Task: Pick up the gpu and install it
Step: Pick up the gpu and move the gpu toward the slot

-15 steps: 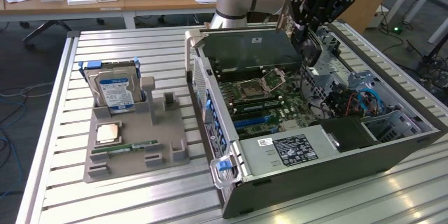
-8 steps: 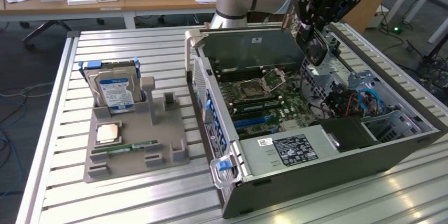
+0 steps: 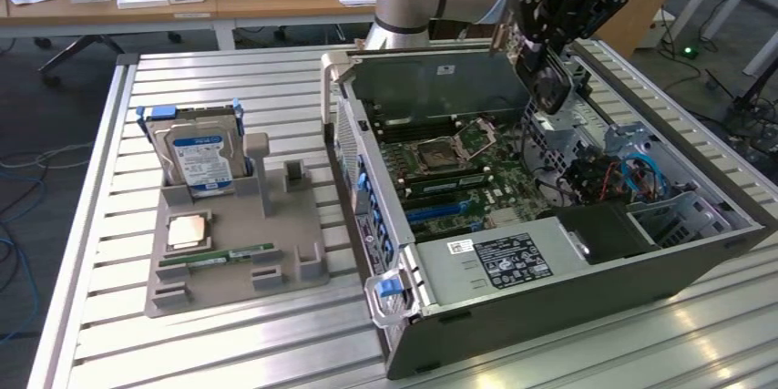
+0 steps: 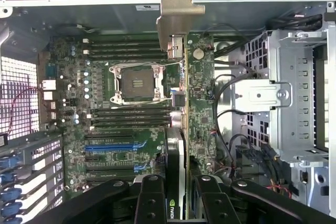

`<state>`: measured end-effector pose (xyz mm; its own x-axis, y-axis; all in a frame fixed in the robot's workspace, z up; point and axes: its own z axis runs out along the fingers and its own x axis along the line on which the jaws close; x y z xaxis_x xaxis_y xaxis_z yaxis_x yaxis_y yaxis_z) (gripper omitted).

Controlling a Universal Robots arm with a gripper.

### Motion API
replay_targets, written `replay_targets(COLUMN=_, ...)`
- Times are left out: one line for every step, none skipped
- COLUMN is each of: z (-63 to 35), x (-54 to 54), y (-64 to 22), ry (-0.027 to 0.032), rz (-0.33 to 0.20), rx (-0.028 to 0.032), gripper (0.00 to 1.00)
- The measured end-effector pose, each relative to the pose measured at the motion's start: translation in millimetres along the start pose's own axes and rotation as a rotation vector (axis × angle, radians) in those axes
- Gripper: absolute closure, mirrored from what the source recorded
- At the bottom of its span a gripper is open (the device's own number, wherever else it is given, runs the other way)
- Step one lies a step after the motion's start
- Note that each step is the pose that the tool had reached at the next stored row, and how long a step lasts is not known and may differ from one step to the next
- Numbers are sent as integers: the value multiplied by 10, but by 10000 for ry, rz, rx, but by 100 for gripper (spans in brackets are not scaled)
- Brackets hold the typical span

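Item: the gpu [image 4: 178,150], a thin flat card seen edge-on in the wrist view. A green circuit board, a dark heatsink face bearing a small green logo, and a long silver end bracket [image 4: 176,9] bent at its tip are noted. It is held over the open computer case [image 3: 364,179], above the motherboard [image 4: 131,124] and beside the drive cage [image 4: 283,98], with the jaws of the gripper [image 4: 181,203] clamped on its two faces.
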<state>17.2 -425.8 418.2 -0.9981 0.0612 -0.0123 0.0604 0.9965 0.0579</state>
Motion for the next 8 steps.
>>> replay_targets(z=0, x=-14, y=1, ry=-1, rz=-3, rx=0, gripper=73)
replay_targets(z=1, x=-31, y=2, ry=0, rz=-5, rx=1, gripper=73)
replay_targets(z=1, x=-52, y=3, ry=0, rz=-5, rx=1, gripper=73)
replay_targets(z=2, x=-74, y=5, ry=0, rz=-5, rx=0, gripper=73)
replay_targets(z=3, x=-97, y=6, ry=-1, rz=-4, rx=1, gripper=73)
replay_targets(z=4, x=-120, y=8, ry=-1, rz=-4, rx=1, gripper=73)
replay_targets(z=4, x=-145, y=9, ry=-1, rz=-5, rx=0, gripper=73)
replay_targets(z=5, x=-169, y=11, ry=-1, rz=-6, rx=1, gripper=73)
